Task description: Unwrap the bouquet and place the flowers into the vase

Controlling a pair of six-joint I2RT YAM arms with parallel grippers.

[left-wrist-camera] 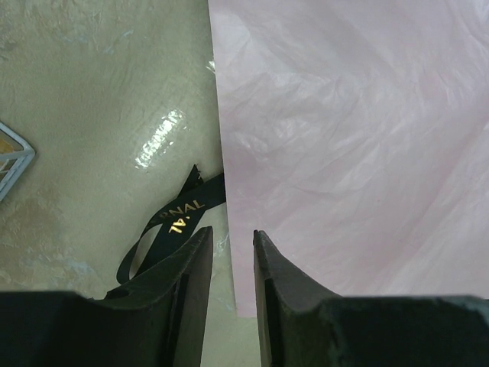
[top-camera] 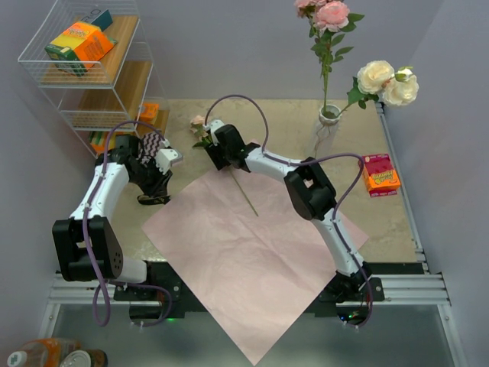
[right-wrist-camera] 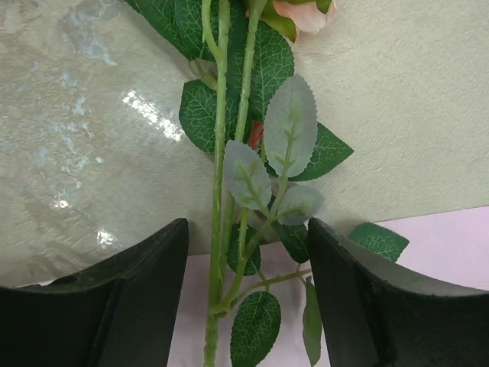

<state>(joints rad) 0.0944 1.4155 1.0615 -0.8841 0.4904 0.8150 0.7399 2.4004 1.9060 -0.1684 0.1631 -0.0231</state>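
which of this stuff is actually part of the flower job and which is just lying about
Job: vase, roses in it, loose rose on the table, pink wrapping paper, black ribbon.
Lying about: red snack box, wire shelf, orange box on it.

Your top view looks down on the whole table [top-camera: 382, 222], left wrist view close above the pink paper [left-wrist-camera: 351, 153], right wrist view close above a rose stem [right-wrist-camera: 216, 191], both spots inside the top view.

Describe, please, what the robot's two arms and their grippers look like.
The left arm and right arm have white links with bulky black joints, each trailed by a looping purple-grey cable. The left gripper and right gripper have plain matte black, blunt-tipped fingers.
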